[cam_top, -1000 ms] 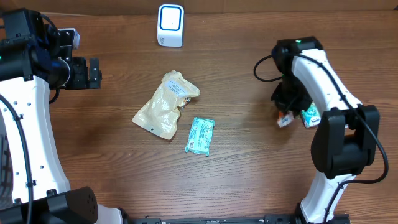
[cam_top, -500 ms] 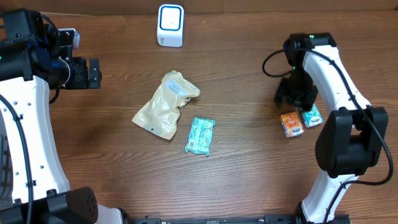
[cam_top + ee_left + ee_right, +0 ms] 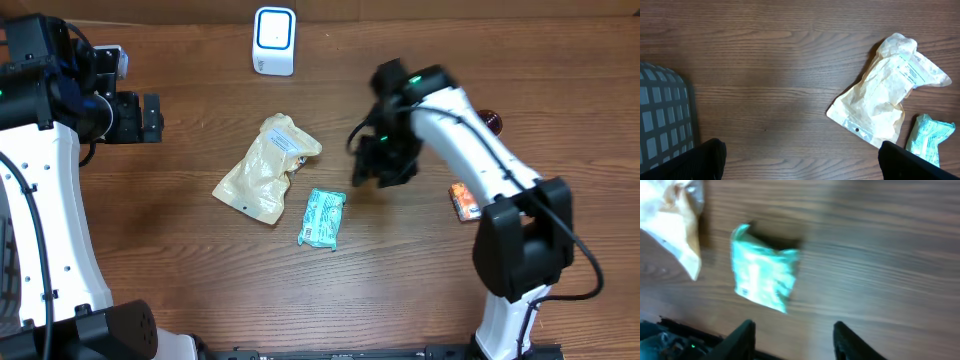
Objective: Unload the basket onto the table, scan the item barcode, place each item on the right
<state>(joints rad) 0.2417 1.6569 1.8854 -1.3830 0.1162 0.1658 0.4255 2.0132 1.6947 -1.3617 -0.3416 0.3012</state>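
The right end effector hung over the middle of the desk, its two fingers standing apart with nothing between them. The teal packet lay flat on the wood just beside it, toward the near-left of the end effector in the overhead view and not touching it. In the right wrist view, which was blurred, the packet sat ahead of the open fingertips and off to the left. The beige pouch lay crumpled to the left of the packet, close to it but with a strip of bare wood between them. A small orange box rested on the desk just to the left of the right arm, well apart from the end effector. The white scanner stood upright at the far edge of the desk. The left end effector was held off at the left side, its fingers spread wide and empty, with the pouch and packet near the right edge of its wrist view.
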